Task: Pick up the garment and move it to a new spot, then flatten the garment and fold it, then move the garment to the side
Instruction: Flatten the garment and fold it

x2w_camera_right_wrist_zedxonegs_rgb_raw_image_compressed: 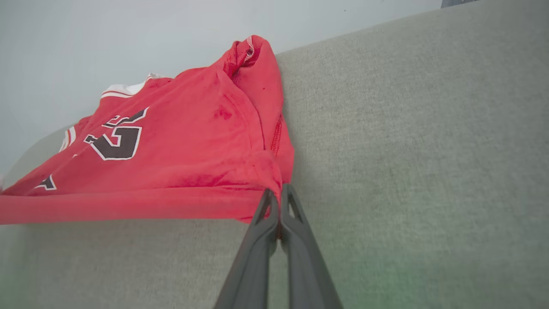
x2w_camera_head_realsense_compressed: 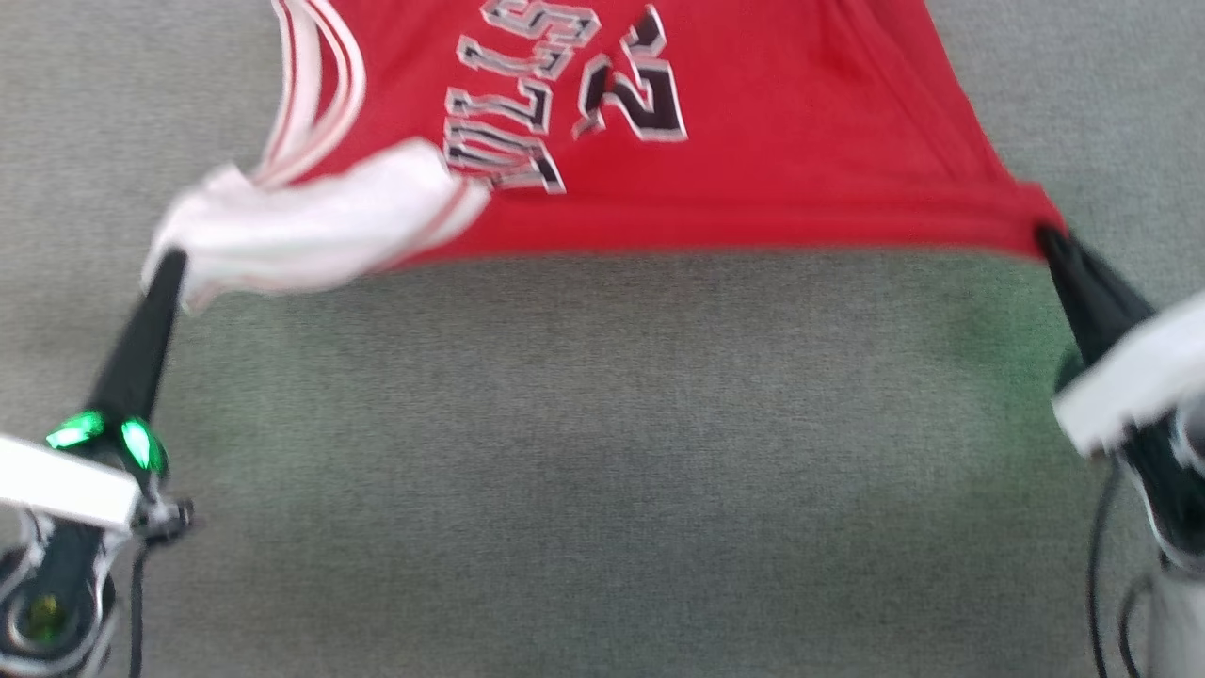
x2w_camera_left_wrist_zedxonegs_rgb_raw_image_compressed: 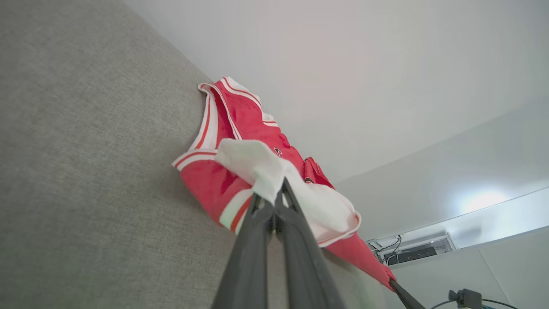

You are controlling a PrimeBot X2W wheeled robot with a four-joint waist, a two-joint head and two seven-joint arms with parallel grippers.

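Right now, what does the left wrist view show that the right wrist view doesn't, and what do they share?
In the left wrist view, not the right: the left fingers pinching the white sleeve, and a black box with cables in the background. In the right wrist view, not the left: the large black number spread plainly across the red cloth. Both: the red garment, the grey fabric surface under it, a pale wall, and the right fingers clamped on a red corner.
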